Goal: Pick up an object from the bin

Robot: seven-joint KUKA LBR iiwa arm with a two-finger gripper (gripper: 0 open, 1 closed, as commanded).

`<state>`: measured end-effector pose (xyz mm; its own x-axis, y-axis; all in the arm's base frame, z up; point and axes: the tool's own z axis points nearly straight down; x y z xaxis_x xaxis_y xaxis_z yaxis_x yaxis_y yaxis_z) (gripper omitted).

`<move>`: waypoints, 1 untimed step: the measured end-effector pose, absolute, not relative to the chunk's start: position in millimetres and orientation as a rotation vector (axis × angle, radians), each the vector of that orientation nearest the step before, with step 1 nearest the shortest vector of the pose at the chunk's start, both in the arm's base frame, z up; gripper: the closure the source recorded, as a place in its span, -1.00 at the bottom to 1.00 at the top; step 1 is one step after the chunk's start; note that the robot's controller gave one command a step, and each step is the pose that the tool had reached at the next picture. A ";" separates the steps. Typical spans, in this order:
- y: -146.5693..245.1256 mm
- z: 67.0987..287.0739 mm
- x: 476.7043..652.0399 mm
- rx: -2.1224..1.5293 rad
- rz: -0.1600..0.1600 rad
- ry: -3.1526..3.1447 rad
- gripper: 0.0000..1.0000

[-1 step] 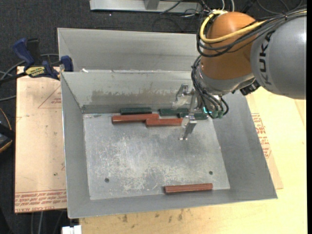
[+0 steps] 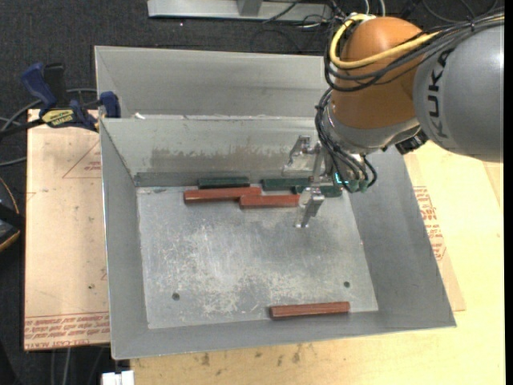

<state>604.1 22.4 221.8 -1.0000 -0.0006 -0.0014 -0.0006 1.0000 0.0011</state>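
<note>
Along the bin's (image 2: 120,215) far wall we note a long red-brown bar (image 2: 215,196), a dark green bar (image 2: 223,182), then a shorter red-brown bar (image 2: 268,201). The claw (image 2: 308,208) hangs at its right end, likely aligned for pickup; released or clenched, we cannot tell.

Bin (image 2: 240,271) scuffed matt metal (grey)

The single camera looks down on the grey metal bin (image 2: 120,215) from above, tilted somewhat toward its far wall and near enough that it takes up most of the view. The arm (image 2: 473,87) enters from the right.
</note>
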 end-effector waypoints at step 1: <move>21.7 220.0 605.4 -0.002 0.002 3.137 -1.00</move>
